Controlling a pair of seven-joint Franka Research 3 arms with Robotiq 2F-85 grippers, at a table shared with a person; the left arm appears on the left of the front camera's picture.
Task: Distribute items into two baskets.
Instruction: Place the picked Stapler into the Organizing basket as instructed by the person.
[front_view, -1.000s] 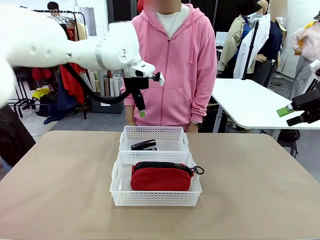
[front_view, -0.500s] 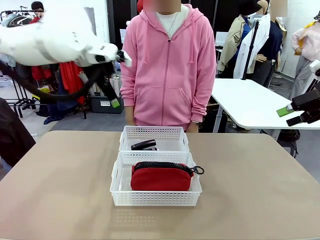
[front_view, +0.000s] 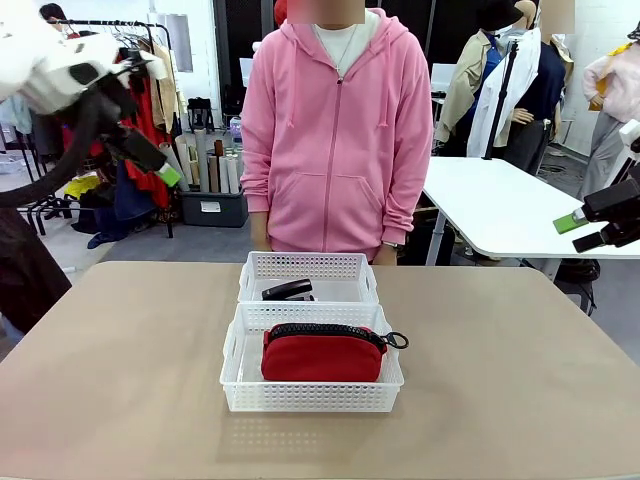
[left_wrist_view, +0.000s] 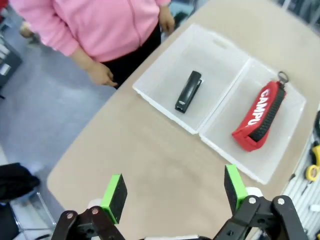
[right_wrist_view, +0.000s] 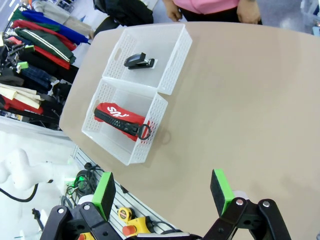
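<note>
Centrally on the tabletop, nearer its far edge than its near edge: two white baskets set end to end and touching. Near basket: red pouch lying lengthwise inside, black zipper uppermost, ring pull resting over the rim at the side toward the tabletop's right edge. Far basket: black stapler on its floor, partly masked in the front view by the lattice wall between the baskets; seen whole from the left wrist view.

Left gripper: raised high beyond the tabletop's left far corner, clear of everything; fingers parted wide and empty, as the left wrist view confirms. Left arm cut off by the picture's upper left edge, its outline smeared.

Right gripper: at the picture's right edge, off past the tabletop's right edge, only partly in frame; green pad and black finger visible, the rest cut off. Right wrist view: fingers spread wide, nothing between them, high over the tabletop's near right part.

Person in a pink hoodie: standing just behind the far edge; hands partly visible in the front view on either side of the far basket, hanging at the sides in the left wrist view. White lettering on the pouch partly readable from the left wrist view, cut short from the right wrist view.
</note>
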